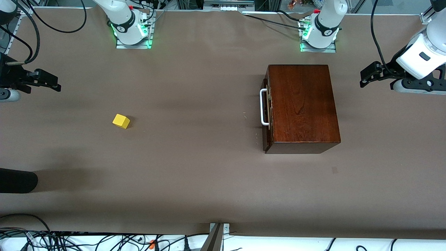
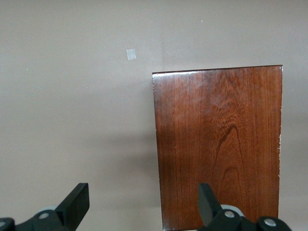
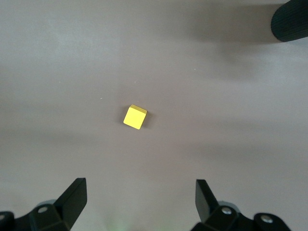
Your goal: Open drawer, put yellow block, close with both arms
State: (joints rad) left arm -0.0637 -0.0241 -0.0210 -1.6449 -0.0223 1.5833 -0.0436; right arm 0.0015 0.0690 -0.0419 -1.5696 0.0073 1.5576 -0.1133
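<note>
My right gripper [image 1: 55, 83] hangs high over the brown table [image 1: 195, 181] at my right arm's end, its fingers [image 3: 72, 199] spread wide with nothing between them. Below it, and nearer to the front camera than the spot it hangs over, the yellow block [image 1: 121, 121] sits alone on the bare cloth, lying slightly askew; from my right wrist it shows out ahead of the open fingertips, well clear of them and roughly midway between the two. My left gripper [image 1: 368, 75] hangs in the air at my left arm's end of the table, past the back end of the wooden box [image 1: 303, 104], and it too is released, the fingers [image 2: 77, 204] standing apart and empty. From my left wrist the box's glossy reddish-brown top fills the space ahead of one fingertip, while the other fingertip has only plain table ahead of it. The drawer [image 1: 266, 116] is pushed fully in, its dark front flush with the box's end that faces my right arm, and its white loop handle [image 1: 263, 106] sticks out from that front. Block and box lie well apart. Neither of my claws touches anything.
</note>
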